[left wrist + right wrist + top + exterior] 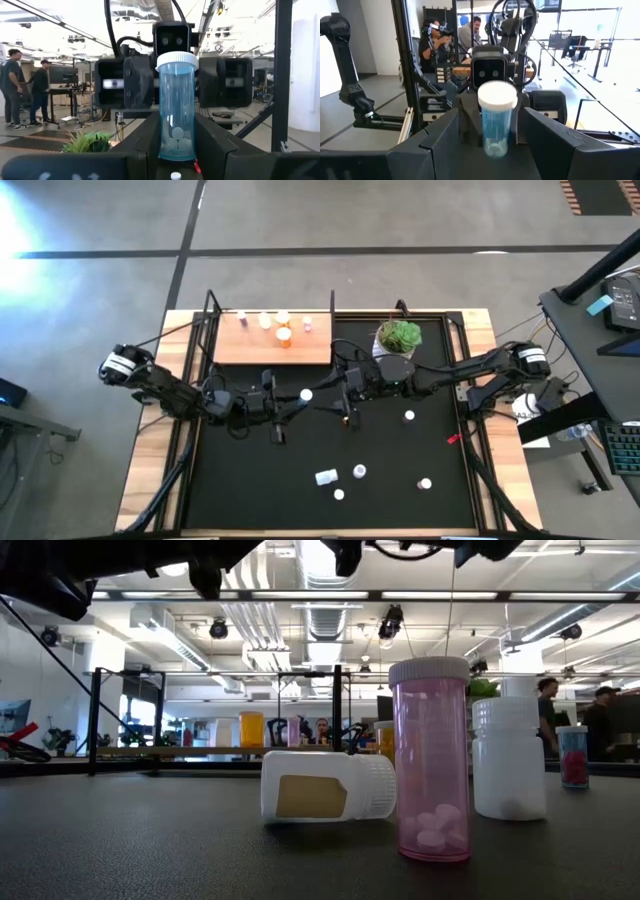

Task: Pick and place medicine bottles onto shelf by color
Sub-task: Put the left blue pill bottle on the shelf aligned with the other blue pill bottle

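A clear blue medicine bottle [176,107] with a white cap [305,394] stands upright in the air over the middle of the black mat. My left gripper [291,398] is shut on it. My right gripper [325,395] faces it from the other side, open, one finger on each side of the bottle [495,120] with gaps showing. The shelf [250,350] at the far side carries pinkish, white and orange bottles such as the orange one [284,335]. More bottles stand on the mat, and a white one [325,785] lies on its side. My left gripper pinches the blue bottle's lower body [166,142] between its two fingers. The fingers come about level from the table's left. The bottle stands upright with its cap up, lifted clear of the mat, white pills in its bottom.
A potted green plant [398,337] stands to the right of the shelf. A small red object [452,439] lies on the mat's right part. Loose bottles [409,416], [359,471], [425,483] dot the near right of the mat. People stand in the room beyond.
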`<state>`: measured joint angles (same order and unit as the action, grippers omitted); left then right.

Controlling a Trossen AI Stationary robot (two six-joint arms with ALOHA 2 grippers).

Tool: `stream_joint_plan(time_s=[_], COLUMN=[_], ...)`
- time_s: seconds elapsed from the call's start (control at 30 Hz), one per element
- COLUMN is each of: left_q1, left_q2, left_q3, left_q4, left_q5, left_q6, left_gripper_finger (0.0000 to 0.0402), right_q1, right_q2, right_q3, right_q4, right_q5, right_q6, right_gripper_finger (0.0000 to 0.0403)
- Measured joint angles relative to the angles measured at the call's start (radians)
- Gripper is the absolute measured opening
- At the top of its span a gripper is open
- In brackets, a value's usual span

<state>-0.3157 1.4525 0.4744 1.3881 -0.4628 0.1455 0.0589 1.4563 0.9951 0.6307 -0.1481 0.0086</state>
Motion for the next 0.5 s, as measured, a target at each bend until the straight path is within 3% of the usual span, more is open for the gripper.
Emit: stream_joint_plan(time_s=[0.2,0.5], left_q1=[0.001,0.001], left_q2=[0.0,0.0], left_q3=[0.004,0.004], left_q4=[0.004,0.0], left_q5=[0.001,0.003], left_q6=[0.001,0.002], left_gripper_finger=[0.0082,0.0082], right_q1=[0.0,0.0], right_q2=[0.067,0.111], right_q3=[0.004,0.071], right_q4=[0.086,0.068], right_q5=[0.0,0.001], right_q6=[0.018,0.018], right_gripper_finger=[0.021,0.0207])
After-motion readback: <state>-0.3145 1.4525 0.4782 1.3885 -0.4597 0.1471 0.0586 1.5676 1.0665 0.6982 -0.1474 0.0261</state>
